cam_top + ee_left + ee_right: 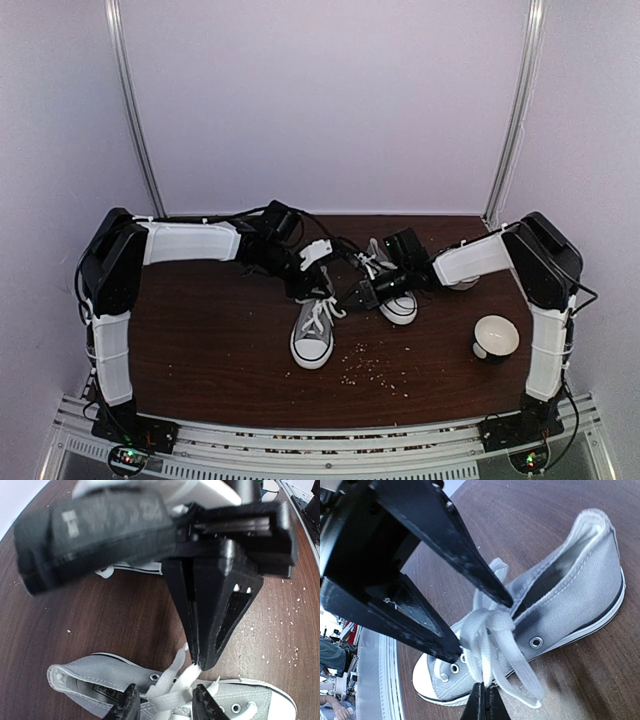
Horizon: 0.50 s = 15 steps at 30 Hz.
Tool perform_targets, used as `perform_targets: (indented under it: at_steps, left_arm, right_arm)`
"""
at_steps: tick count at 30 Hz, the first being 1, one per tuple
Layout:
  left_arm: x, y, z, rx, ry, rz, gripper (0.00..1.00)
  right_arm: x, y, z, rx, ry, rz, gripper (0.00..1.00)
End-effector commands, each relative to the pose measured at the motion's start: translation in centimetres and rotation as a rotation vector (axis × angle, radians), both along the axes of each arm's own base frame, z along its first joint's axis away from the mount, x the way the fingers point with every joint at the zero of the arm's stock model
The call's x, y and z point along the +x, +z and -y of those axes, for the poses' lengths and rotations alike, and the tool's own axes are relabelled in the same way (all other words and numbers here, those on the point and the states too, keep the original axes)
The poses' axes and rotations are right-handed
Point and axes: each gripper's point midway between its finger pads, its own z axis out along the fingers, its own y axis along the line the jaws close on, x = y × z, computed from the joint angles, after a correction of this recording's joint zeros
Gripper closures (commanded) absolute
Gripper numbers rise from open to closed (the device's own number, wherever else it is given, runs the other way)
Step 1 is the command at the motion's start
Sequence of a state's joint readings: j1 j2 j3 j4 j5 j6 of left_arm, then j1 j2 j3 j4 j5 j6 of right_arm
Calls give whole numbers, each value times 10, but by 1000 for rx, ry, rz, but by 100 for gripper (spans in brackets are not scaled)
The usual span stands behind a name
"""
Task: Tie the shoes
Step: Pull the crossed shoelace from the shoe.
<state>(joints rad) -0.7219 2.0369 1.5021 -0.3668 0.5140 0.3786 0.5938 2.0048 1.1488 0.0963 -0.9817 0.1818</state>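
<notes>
Two grey sneakers with white toe caps stand on the brown table. The near shoe (312, 338) points its toe at the near edge of the table; the other shoe (399, 304) stands right of it, partly hidden by my right arm. Both grippers meet over the near shoe's laces. My left gripper (316, 288) is open, and its fingertips (128, 705) straddle the white lace loops (172, 690) above the shoe (90, 677). My right gripper (485, 700) is shut on a lace strand (481, 662) that runs down from the knot (492, 620) on the shoe (570, 600). It also shows in the left wrist view (197, 662).
A white bowl (496, 336) stands near the right arm's base. Small pale crumbs (375, 366) lie scattered on the table in front of the shoes. Purple walls close the back and sides. A metal rail (320, 440) runs along the near edge.
</notes>
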Motion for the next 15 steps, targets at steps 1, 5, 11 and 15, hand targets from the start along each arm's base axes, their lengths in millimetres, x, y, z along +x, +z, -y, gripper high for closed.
perform_targets:
  at_steps: [1, 5, 11, 15]
  left_arm:
    - [1, 10, 12, -46, -21, 17, 62]
    - [2, -7, 10, -4, -27, -1, 65]
    - [-4, -27, 3, 23, -23, -35, 75]
    - [-5, -30, -2, 28, -17, -47, 79]
  right_arm:
    - [-1, 20, 2, -1, 2, 49, 100]
    - [-6, 22, 7, -23, -3, 50, 100]
    - [-19, 24, 19, -48, -16, 39, 100]
    - [-26, 26, 25, -63, -23, 30, 100]
